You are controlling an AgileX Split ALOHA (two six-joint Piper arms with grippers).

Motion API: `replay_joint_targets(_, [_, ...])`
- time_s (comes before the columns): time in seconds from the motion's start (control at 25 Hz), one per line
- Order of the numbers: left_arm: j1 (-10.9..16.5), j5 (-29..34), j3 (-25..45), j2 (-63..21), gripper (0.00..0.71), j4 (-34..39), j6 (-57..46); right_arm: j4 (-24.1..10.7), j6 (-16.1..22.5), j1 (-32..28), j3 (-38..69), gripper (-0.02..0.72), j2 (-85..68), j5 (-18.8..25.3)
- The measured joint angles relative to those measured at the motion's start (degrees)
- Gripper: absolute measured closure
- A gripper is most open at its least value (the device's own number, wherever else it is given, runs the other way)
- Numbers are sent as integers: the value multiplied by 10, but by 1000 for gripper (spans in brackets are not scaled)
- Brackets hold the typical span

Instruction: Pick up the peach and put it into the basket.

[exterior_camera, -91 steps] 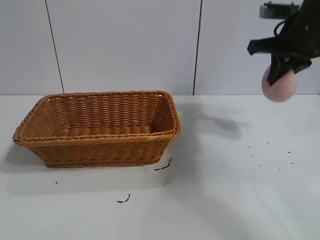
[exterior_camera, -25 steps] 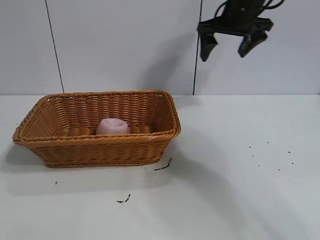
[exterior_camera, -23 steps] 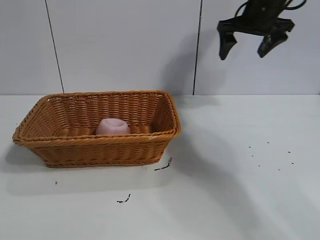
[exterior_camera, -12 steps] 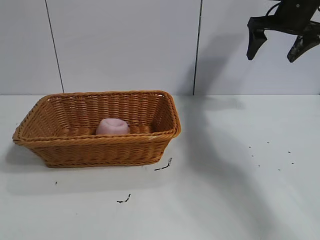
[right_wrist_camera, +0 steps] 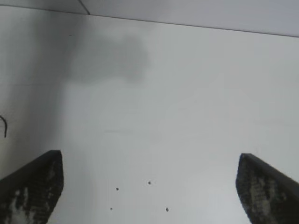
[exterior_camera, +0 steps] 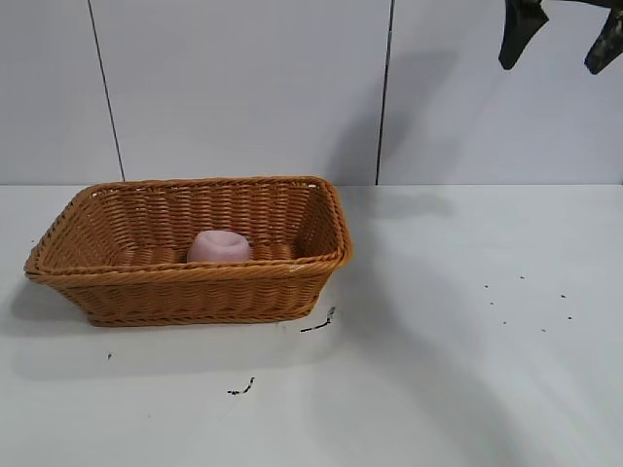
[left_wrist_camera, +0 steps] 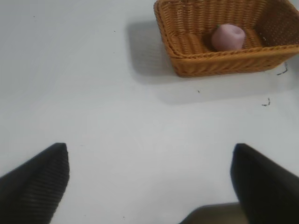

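Observation:
The dull pink peach [exterior_camera: 219, 246] lies inside the orange-brown wicker basket [exterior_camera: 195, 282] at the table's left. The left wrist view shows the peach [left_wrist_camera: 227, 37] in the basket [left_wrist_camera: 210, 60] too. My right gripper [exterior_camera: 563, 39] is open and empty, high at the upper right, far from the basket. In its wrist view the right gripper [right_wrist_camera: 149, 186] has its fingers wide apart over bare white table. My left gripper [left_wrist_camera: 149, 182] is open and empty, well away from the basket, and does not show in the exterior view.
Small dark specks [exterior_camera: 526, 302] dot the white table at the right. Dark scraps lie in front of the basket [exterior_camera: 316, 323] and nearer the front edge [exterior_camera: 241, 389]. A grey panelled wall stands behind the table.
The right gripper has gone up and to the right, away from the basket, staying open. The peach, held by it 3.6 s ago, rests still in the basket.

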Motion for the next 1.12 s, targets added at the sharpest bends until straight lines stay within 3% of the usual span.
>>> replay_joint_targets(0.48, [0,0,0,0,18,0,0,-2,0,0,450,14,-429,-1])
replay_joint_targets(0.64, [0,0,0,0,18,0,0,-5,0,0,560,14,-583,-34])
replay_joint_targets(0.88, [0,0,0,0,18,0,0,-5,0,0,669,14,-803,-80])
replay_joint_targets(1.12, [0,0,0,0,18,0,0,-10,2,0,685,14,-946,-107])
